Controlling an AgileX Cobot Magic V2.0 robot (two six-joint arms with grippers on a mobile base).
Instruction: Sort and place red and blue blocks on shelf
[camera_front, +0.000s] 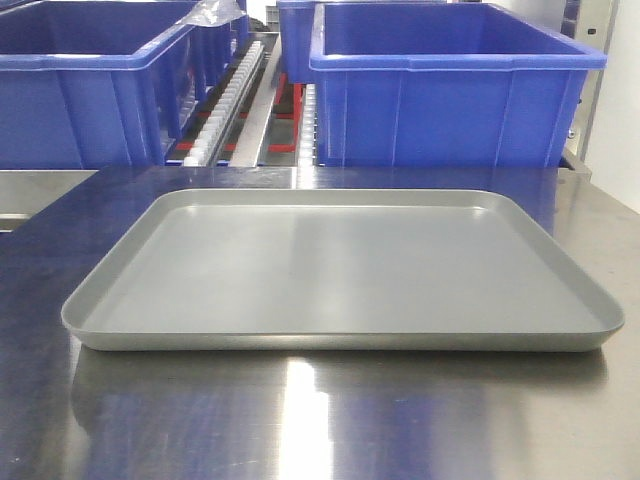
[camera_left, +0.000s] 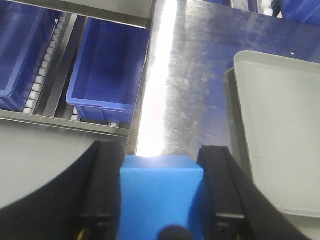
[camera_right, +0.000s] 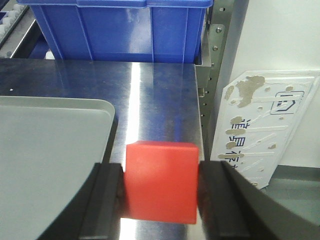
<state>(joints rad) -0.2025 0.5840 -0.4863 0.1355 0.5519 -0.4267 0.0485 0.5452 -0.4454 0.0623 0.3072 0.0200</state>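
**Front view.** I see the grey tray (camera_front: 340, 340) bare on the steel surface (camera_front: 300, 430). Behind it stands the shelf (camera_front: 264, 100), carrying large blue bins (camera_front: 450, 110) on white roller tracks (camera_front: 232, 95). Neither block nor either arm shows here.

**Left wrist view.** The left gripper (camera_left: 161, 165) is closed on the blue block (camera_left: 161, 200), one finger flat against each side face. The block is held above the surface. The shelf's lower tier lies to the left of the gripper, and the tray lies to its right.

**Right wrist view.** The right gripper (camera_right: 161, 170) clamps the red block (camera_right: 161, 185) in the same way, over the surface just beside the tray's corner. The shelf lies straight ahead, a bin on it, with its perforated upright ahead to the right.

**Reading.** As I judge it, each arm reaches the shelf its own way: the left must swing leftward, the right push forward. The blocks are cubes, so no long axis constrains placement.
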